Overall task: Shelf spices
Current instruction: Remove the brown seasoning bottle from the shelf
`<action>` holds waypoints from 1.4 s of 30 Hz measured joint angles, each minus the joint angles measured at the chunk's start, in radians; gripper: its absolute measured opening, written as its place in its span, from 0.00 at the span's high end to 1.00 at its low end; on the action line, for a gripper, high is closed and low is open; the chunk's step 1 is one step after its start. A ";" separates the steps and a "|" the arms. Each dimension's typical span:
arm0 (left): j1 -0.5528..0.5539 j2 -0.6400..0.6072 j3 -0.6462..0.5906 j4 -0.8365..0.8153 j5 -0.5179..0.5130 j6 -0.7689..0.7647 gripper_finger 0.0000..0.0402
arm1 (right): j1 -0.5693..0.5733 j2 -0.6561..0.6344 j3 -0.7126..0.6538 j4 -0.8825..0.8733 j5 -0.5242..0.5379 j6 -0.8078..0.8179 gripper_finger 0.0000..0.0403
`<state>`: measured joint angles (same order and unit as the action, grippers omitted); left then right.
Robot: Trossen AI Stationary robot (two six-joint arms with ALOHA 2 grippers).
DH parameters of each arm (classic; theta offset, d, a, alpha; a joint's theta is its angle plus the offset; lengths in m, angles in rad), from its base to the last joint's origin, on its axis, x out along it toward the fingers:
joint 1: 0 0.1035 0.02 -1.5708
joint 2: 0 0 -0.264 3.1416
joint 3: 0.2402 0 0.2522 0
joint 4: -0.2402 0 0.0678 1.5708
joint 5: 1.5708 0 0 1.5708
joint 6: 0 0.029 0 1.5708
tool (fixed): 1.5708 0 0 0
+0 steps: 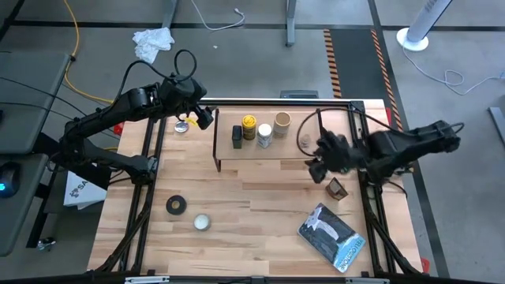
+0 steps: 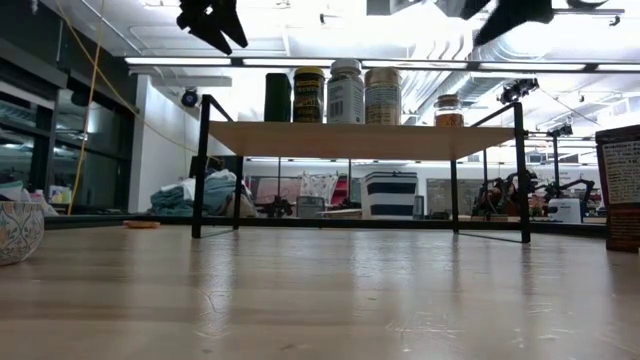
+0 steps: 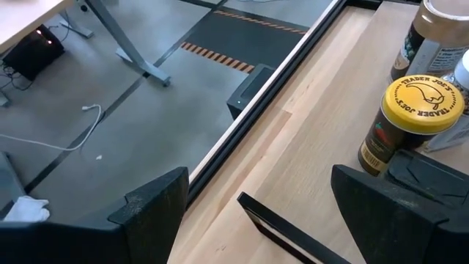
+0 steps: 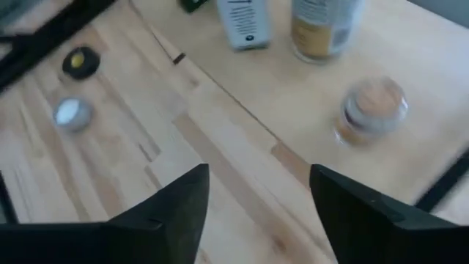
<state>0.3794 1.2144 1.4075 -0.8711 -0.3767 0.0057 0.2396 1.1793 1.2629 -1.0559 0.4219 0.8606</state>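
The shelf (image 1: 276, 151), a light plank on black wire legs, carries a dark bottle (image 1: 237, 136), a yellow-lidded jar (image 1: 249, 126), a white-capped bottle (image 1: 264, 136) and a tan-lidded jar (image 1: 282, 121), all upright. A tiny brown-topped jar (image 4: 374, 110) also stands on the plank, toward its right end. The flat brown packet (image 1: 337, 189) stands on the table right of the shelf. My left gripper (image 1: 201, 117) hovers open at the shelf's left end, near the yellow-lidded jar (image 3: 421, 110). My right gripper (image 1: 317, 164) hovers open over the shelf's right front edge, close to the tiny jar.
A black tape roll (image 1: 176, 205) and a silvery tin (image 1: 202, 222) lie on the table's near left. Another tin (image 1: 182, 125) sits left of the shelf. A blue-grey bag (image 1: 331, 234) lies near right. A patterned bowl (image 2: 15, 230) shows at the low view's left.
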 joint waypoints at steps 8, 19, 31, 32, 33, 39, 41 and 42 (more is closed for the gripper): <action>0.000 -0.001 0.000 -0.001 0.014 0.005 0.18 | -0.283 0.047 0.000 0.024 -0.146 -0.314 0.35; 0.000 -0.001 0.000 -0.002 0.030 0.021 0.18 | -0.376 0.172 0.004 0.043 -0.145 -0.502 0.35; -0.002 -0.002 0.000 0.000 0.035 -0.004 0.18 | -0.377 0.278 -0.002 -0.006 -0.173 -0.502 0.35; -0.002 -0.002 0.000 0.000 0.034 -0.005 0.18 | -0.377 0.275 -0.002 -0.003 -0.177 -0.498 0.36; -0.002 -0.002 0.000 0.000 0.034 -0.004 0.18 | -0.377 0.273 -0.002 -0.001 -0.177 -0.491 0.36; -0.002 -0.002 0.000 0.000 0.034 -0.004 0.18 | -0.376 0.266 0.025 -0.009 -0.160 -0.469 0.56; -0.002 -0.002 0.000 0.000 0.034 -0.004 0.18 | -0.374 0.267 0.052 -0.018 -0.169 -0.475 0.58; -0.002 -0.002 0.000 0.000 0.034 -0.003 0.18 | -0.369 0.267 0.069 -0.021 -0.172 -0.480 0.58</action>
<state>0.3779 1.2129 1.4078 -0.8713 -0.3428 0.0027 -0.1297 1.4460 1.3314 -1.0769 0.2501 0.3809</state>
